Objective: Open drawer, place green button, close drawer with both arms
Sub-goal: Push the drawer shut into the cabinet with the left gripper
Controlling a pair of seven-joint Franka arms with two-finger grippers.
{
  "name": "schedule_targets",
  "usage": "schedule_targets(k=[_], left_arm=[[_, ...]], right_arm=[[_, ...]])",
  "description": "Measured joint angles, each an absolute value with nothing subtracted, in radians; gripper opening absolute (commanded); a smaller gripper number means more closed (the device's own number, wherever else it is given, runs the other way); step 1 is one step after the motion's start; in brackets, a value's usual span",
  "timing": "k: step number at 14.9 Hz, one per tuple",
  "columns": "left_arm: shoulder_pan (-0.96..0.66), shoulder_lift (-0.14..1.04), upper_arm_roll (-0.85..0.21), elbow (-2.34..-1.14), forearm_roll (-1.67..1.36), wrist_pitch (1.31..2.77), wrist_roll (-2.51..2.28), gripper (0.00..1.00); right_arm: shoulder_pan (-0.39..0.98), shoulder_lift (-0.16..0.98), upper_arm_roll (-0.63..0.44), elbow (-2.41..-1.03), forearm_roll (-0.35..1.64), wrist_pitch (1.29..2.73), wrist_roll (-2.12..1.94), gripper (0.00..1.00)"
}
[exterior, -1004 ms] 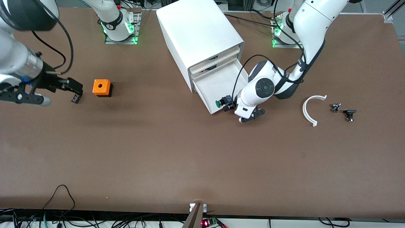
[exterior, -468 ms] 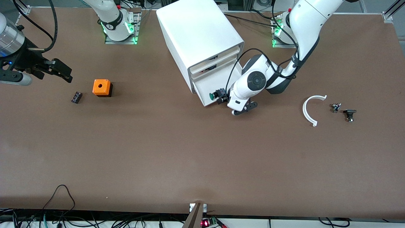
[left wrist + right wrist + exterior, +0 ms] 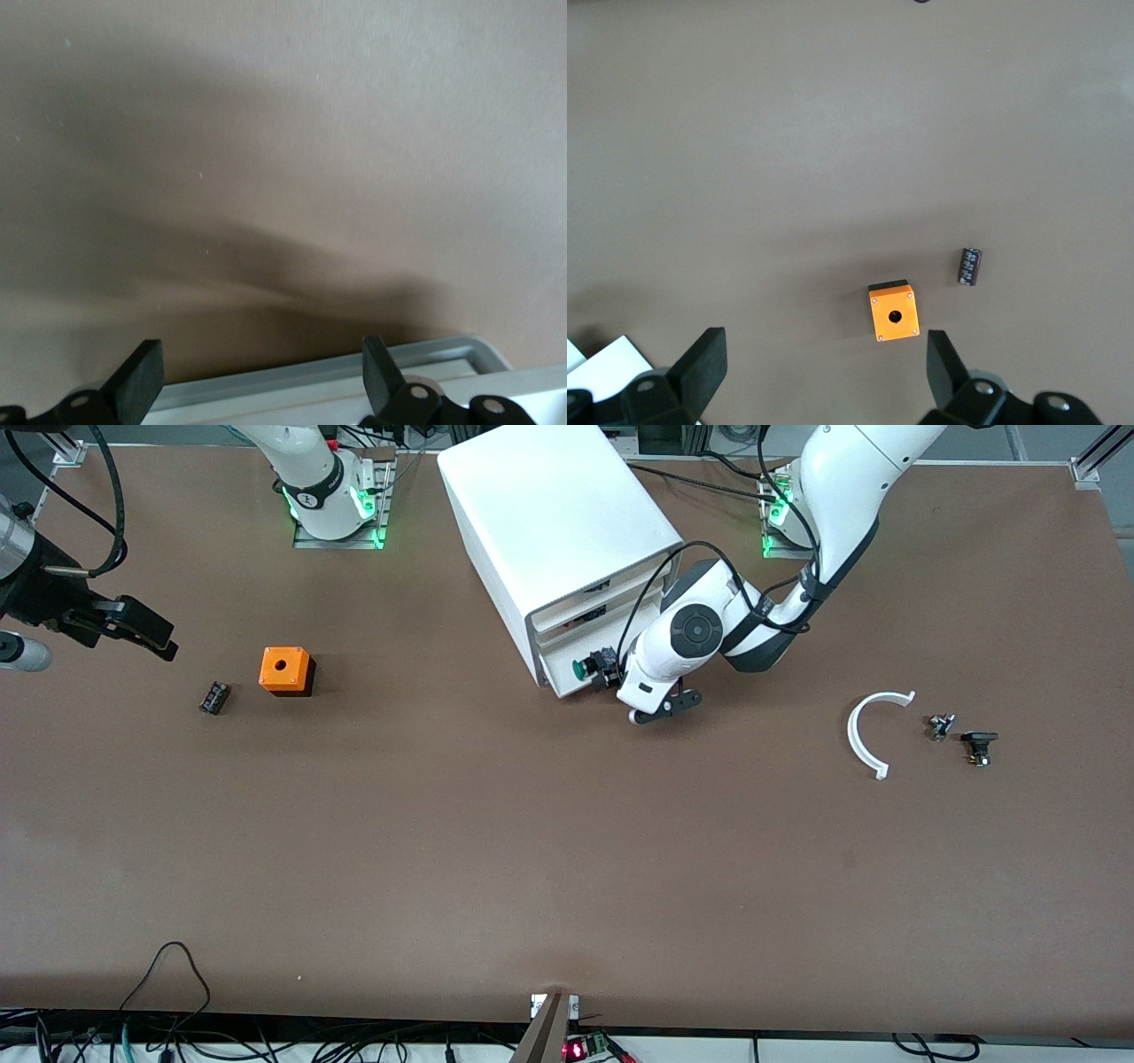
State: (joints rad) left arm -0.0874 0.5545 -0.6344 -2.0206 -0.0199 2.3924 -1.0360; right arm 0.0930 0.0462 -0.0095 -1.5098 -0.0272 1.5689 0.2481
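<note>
The white cabinet (image 3: 549,514) stands near the arms' bases. Its bottom drawer (image 3: 565,676) sticks out only a little. The button (image 3: 582,666) shows its green cap just inside the drawer's front wall. My left gripper (image 3: 611,671) is at that front wall, fingers spread wide and holding nothing. In the left wrist view the drawer's white rim (image 3: 310,376) runs between the left gripper's (image 3: 259,367) open fingers. My right gripper (image 3: 146,633) hangs open and empty over the right arm's end of the table; in the right wrist view that gripper (image 3: 824,363) is high above the table.
An orange cube with a hole (image 3: 285,670) (image 3: 893,312) and a small black part (image 3: 213,697) (image 3: 970,266) lie beside the right gripper. A white curved piece (image 3: 864,731) and two small parts (image 3: 939,726) (image 3: 978,746) lie toward the left arm's end.
The left gripper has pushed the drawer from wide open to almost shut, the button riding in with it. The right gripper has lifted away from the small black part toward the table's end.
</note>
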Motion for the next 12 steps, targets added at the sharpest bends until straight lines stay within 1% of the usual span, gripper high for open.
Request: schedule_targets(k=[6, 12], left_arm=[[-0.087, 0.554, -0.676, -2.04, -0.02, 2.392, -1.037, 0.99], [-0.094, 0.555, -0.689, -2.048, -0.021, 2.392, -1.038, 0.99]], right_arm=[[0.093, 0.091, -0.009, -1.439, -0.027, 1.57, 0.245, 1.0], [0.094, 0.099, -0.008, -1.428, -0.027, 1.57, 0.239, 1.0]])
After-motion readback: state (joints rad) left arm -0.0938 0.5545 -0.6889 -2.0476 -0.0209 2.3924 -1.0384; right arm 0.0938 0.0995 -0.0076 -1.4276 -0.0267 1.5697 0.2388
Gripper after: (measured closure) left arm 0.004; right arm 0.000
